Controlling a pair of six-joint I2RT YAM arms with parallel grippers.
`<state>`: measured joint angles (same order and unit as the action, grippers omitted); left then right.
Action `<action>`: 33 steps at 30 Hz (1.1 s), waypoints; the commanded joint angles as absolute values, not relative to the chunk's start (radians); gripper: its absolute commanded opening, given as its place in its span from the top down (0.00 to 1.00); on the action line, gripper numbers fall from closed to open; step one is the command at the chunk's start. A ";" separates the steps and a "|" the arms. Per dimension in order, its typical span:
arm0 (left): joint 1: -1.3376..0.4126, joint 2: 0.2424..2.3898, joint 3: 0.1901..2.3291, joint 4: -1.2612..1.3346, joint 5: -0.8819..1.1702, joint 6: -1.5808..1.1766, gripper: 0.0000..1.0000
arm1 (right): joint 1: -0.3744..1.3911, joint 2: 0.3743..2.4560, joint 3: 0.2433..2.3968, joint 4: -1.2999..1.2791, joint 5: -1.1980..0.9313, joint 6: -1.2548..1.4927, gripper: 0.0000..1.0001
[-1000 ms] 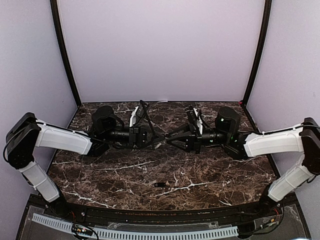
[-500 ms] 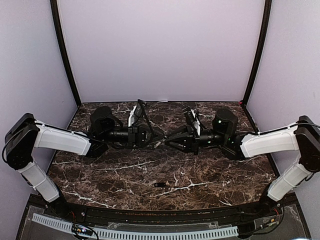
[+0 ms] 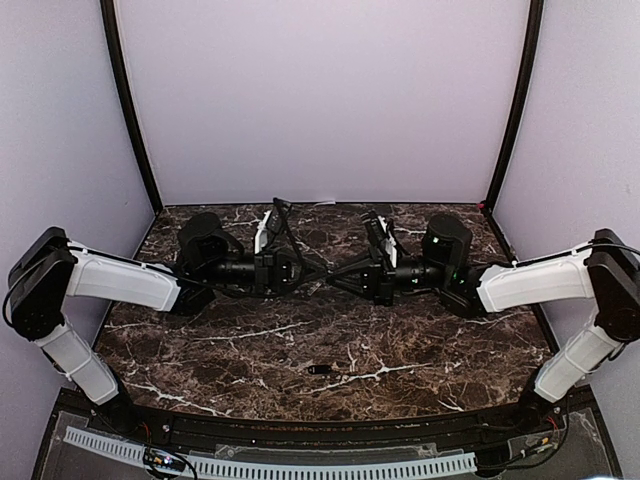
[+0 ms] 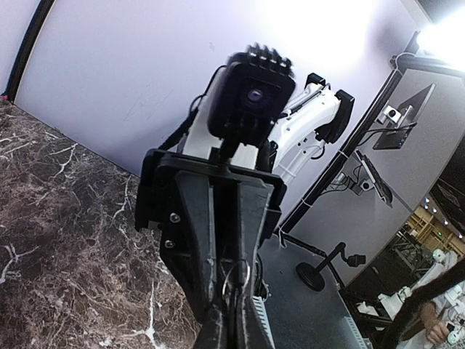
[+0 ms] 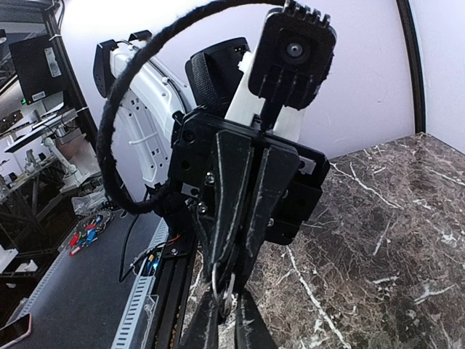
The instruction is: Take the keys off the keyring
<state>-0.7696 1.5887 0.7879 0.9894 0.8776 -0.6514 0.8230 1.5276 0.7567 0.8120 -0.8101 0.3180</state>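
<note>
Since a second ago the right pincer stands far narrower, its splayed fingers drawn in to a slim gap, and its arm has barely shifted; its tips still meet the left pincer over the middle of the table. In its own wrist view the fingers flank the lower part of the keyring, just beside it or touching; I cannot tell whether they grip it yet or are only closing in. The thin wire loop hangs between the two tips, held up off the table. The left pincer is clenched on the keyring's far side, its long fingers pressed flat together.

Whether a key still hangs on the loop is too small to tell. One key, a small dark oblong, lies alone on the table near the front edge, well apart from both arms, so that one appears already off.

My reading: the right side is taking hold at the ring so that it can take the keyring over as the left lets go. A slip could twist the loop out of the left grip.
</note>
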 commanded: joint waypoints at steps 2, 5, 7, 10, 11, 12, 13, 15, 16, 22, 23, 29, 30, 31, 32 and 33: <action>-0.781 1.551 0.771 1.024 0.888 -0.630 1.00 | 0.831 1.542 0.791 0.831 -0.807 0.324 1.00; -0.781 1.549 0.763 1.045 0.883 -0.642 1.00 | 0.831 1.536 0.779 0.833 -0.800 0.317 1.00; -0.781 1.549 0.761 1.050 0.884 -0.647 0.92 | 0.831 1.528 0.770 0.830 -0.789 0.311 1.00; -0.781 1.545 0.750 1.061 0.876 -0.654 0.62 | 0.830 1.511 0.767 0.821 -0.776 0.302 1.00; -0.781 1.544 0.746 1.060 0.873 -0.651 0.54 | 0.831 1.506 0.769 0.810 -0.773 0.298 1.00; -0.781 1.543 0.742 1.059 0.871 -0.651 0.49 | 0.831 1.503 0.772 0.798 -0.768 0.287 1.00; -0.781 1.540 0.739 1.055 0.867 -0.648 0.46 | 0.831 1.499 0.776 0.781 -0.764 0.278 1.00; -0.779 1.534 0.734 1.044 0.861 -0.641 0.45 | 0.831 1.493 0.780 0.760 -0.760 0.269 1.00; -0.780 1.532 0.732 1.037 0.859 -0.635 0.45 | 0.831 1.490 0.780 0.758 -0.758 0.266 1.00; -0.779 1.484 0.722 0.860 0.690 -0.537 0.42 | 0.830 1.476 0.788 0.721 -0.713 0.253 1.00; -0.779 1.464 0.712 0.824 0.640 -0.514 0.40 | 0.830 1.469 0.788 0.711 -0.685 0.244 1.00; -0.780 1.378 0.689 0.718 0.523 -0.466 0.34 | 0.838 1.436 0.796 0.600 -0.513 0.145 1.00; -0.781 1.384 0.696 0.709 0.530 -0.476 0.35 | 0.842 1.432 0.802 0.584 -0.480 0.120 1.00; -0.782 1.395 0.701 0.714 0.541 -0.495 0.37 | 0.850 1.430 0.811 0.565 -0.451 0.095 1.00; -0.783 1.406 0.703 0.734 0.558 -0.518 0.38 | 0.857 1.429 0.819 0.547 -0.422 0.069 1.00; -0.787 1.419 0.704 0.765 0.578 -0.545 0.40 | 0.863 1.427 0.827 0.539 -0.397 0.048 1.00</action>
